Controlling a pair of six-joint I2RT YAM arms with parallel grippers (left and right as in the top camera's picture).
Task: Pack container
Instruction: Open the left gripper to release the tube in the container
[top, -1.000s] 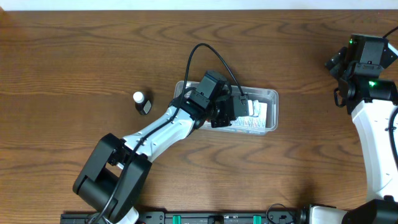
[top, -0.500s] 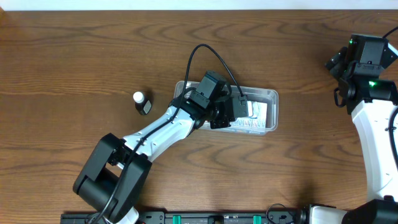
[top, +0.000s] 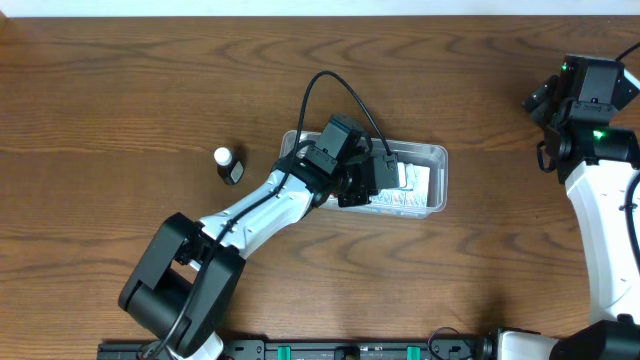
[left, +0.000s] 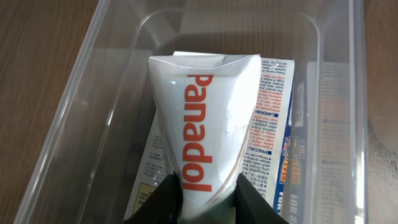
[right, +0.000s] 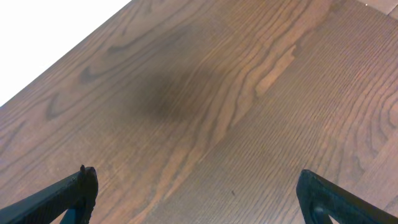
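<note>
Overhead view is showing the container (top: 441, 182), a clear rectangular tub with rounded corners and a rim. It is sitting near the middle of the wooden counter (top: 120, 90), its long side running left to right. The left arm is reaching in from the lower left, and its black wrist is hanging over the tub, covering much of the left half. Flat printed packets (top: 415, 188) are lying on the floor of the tub toward its right end. A small bottle (top: 229, 166) with a white cap and a dark body is standing on the counter to the left of the container, near it but not touching.

The left wrist camera is looking straight into the tub. Here the left claw (left: 208, 202) is pinching the near end of a white tube (left: 205, 112) with "Panadol" printed on it in red, one dark finger pressing on either side. The tube is pointing along the container with its flat crimped end toward the far wall. It is lying over the packets; whether it is resting on them I cannot tell.

The right arm is standing at the counter's right edge, well apart from the container. Seen from its own wrist, the right claw (right: 199, 193) is spreading wide over bare wood, with nothing between its fingers.
</note>
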